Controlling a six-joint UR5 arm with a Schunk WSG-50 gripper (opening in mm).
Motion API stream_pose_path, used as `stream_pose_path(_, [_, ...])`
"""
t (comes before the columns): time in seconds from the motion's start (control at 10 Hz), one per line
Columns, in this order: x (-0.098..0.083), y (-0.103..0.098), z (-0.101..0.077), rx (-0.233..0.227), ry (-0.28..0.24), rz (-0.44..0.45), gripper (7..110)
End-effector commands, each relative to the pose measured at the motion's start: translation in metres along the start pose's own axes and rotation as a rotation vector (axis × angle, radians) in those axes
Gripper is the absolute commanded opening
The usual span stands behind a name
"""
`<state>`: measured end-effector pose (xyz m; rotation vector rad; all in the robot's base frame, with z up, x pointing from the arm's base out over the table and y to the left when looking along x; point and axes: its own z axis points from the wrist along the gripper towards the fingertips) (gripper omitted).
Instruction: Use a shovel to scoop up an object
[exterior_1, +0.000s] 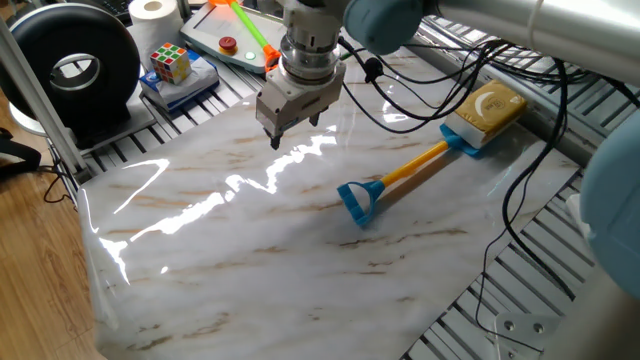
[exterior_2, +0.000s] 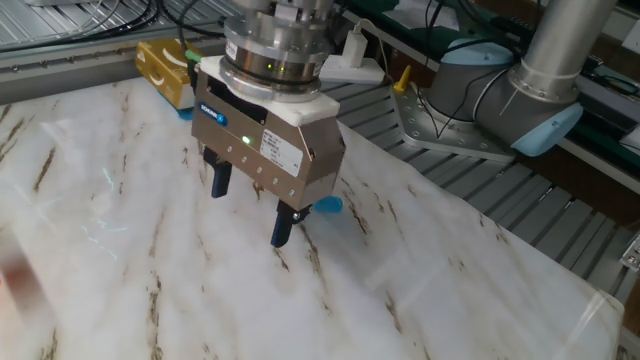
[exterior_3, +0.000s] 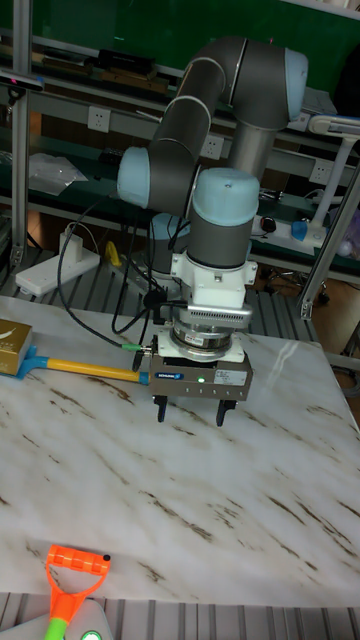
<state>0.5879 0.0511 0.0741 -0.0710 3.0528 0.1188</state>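
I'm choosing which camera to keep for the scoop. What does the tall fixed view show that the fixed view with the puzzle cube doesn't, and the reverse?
Only the tall view shows most of the arm and the whole orange handle at the front edge. Only the cube view shows the shovel whole, loop end included, plus the puzzle cube and tape roll. Both show the open gripper hanging apart from the shovel, whose blade meets the tan block.
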Motion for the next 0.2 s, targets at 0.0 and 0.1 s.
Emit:
stream_pose_path(0.0, [0.0059,-0.0102,0.0043,0.024,0.051,-0.028,7])
stream_pose_path(0.1, [0.0068,-0.0127,0.0064,0.037,0.060,-0.035,7])
